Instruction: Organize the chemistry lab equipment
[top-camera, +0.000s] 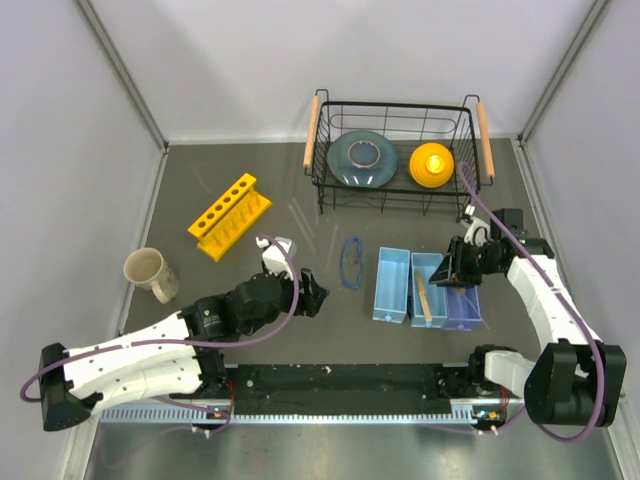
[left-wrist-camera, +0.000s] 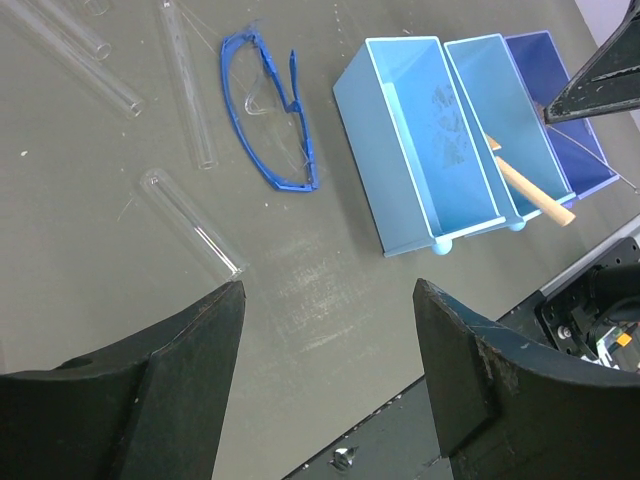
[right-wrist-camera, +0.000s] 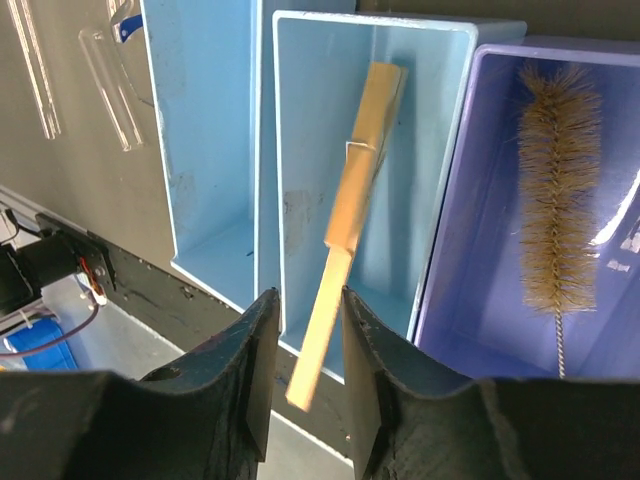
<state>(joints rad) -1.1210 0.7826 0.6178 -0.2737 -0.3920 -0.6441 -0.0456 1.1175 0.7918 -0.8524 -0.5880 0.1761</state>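
The tan wooden clamp (right-wrist-camera: 350, 210) lies slanted in the middle light-blue bin (right-wrist-camera: 300, 120), its handle end sticking out over the bin's near wall; it also shows in the top view (top-camera: 423, 297). My right gripper (right-wrist-camera: 310, 295) hovers above it, jaws slightly apart either side of the handle, with a gap on the left. The blue-rimmed safety glasses (left-wrist-camera: 270, 110) lie on the table left of the bins (top-camera: 351, 262). Several clear glass tubes (left-wrist-camera: 190, 222) lie loose beside them. My left gripper (left-wrist-camera: 330, 290) is open and empty above the table's front. The yellow rack (top-camera: 229, 215) stands at the back left.
A bristle brush (right-wrist-camera: 558, 200) lies in the purple bin (top-camera: 462, 305). The left light-blue bin (top-camera: 392, 285) holds nothing. A wire basket (top-camera: 398, 195) at the back holds a grey-blue dish and a yellow funnel. A beige mug (top-camera: 150, 272) stands at the left.
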